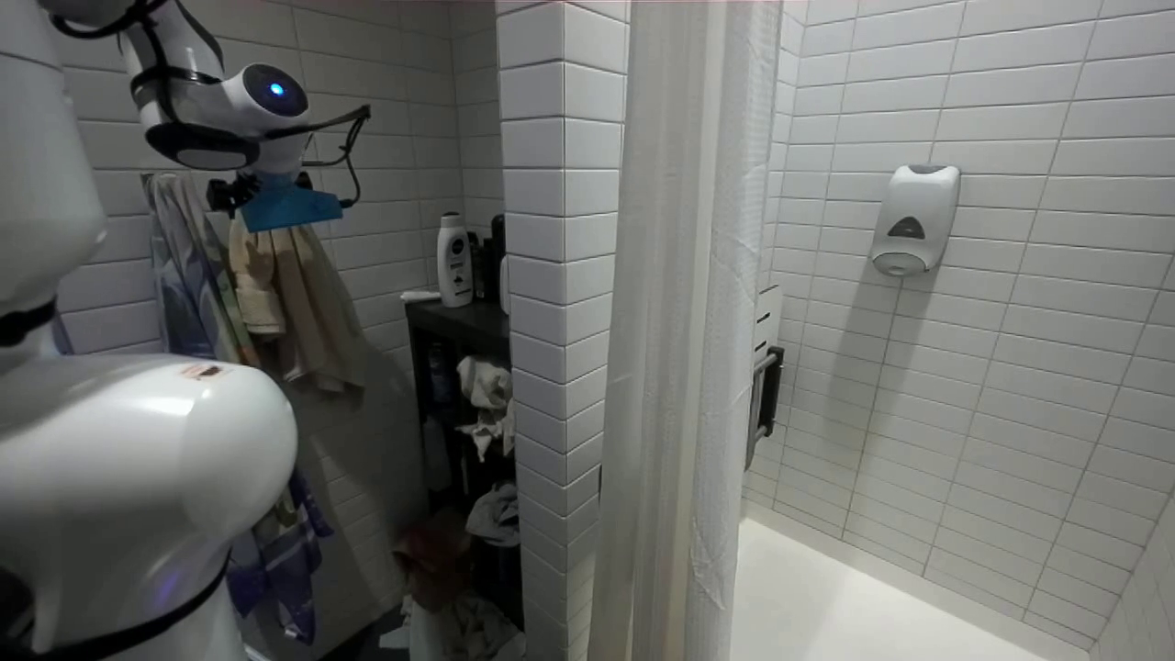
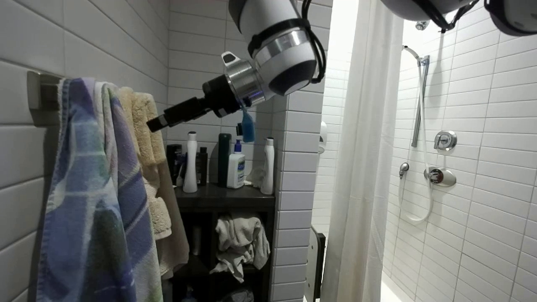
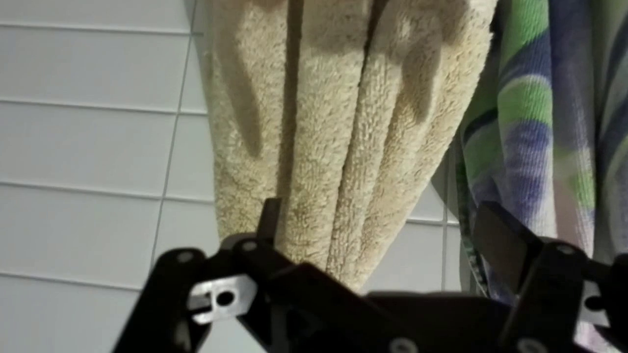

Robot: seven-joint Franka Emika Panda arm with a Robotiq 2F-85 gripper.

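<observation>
A beige towel (image 3: 333,137) hangs in folds against the tiled wall, in the middle of the wrist view. It also hangs in both exterior views (image 1: 298,303) (image 2: 144,126). A blue, purple and green patterned towel (image 3: 527,137) hangs beside it, and also in both exterior views (image 1: 179,266) (image 2: 92,201). My gripper (image 3: 380,218) is open, with nothing held between its fingers. One finger is in front of the beige towel, the other in front of the patterned towel's edge. In an exterior view the gripper (image 2: 156,123) points at the beige towel; whether it touches is unclear.
A dark shelf (image 2: 226,197) with bottles on top and a white cloth (image 2: 243,235) in it stands past the towels. A tiled pillar (image 1: 562,303) and shower curtain (image 1: 684,321) stand beside it. A towel-bar mount (image 2: 44,90) juts from the wall.
</observation>
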